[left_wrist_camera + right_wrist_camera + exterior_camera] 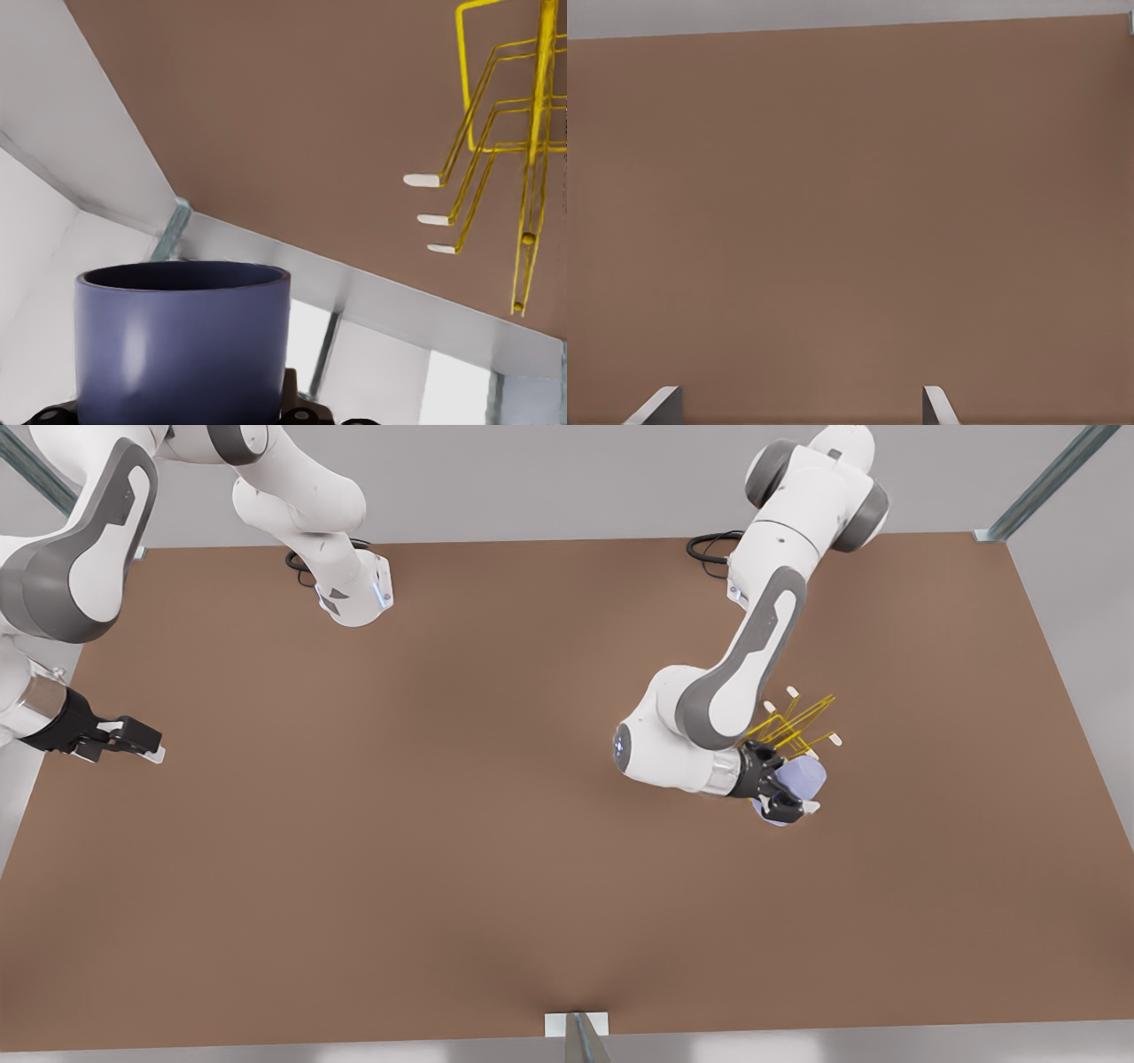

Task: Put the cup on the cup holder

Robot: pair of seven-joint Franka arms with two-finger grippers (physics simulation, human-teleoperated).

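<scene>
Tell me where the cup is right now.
The cup is held in the left gripper on the front view's right, just beside the cup holder and not yet on a prong.

The cup (804, 778) is small, smooth and lavender-blue, without a handle, and it tapers slightly. The left hand (791, 793) grips it just beside the cup holder (791, 726), on that rack's nearer side in the front view. The cup holder is a thin yellow wire rack whose slanted prongs end in white tips; it stands on the brown surface (443, 824), toward the front view's right.
</scene>
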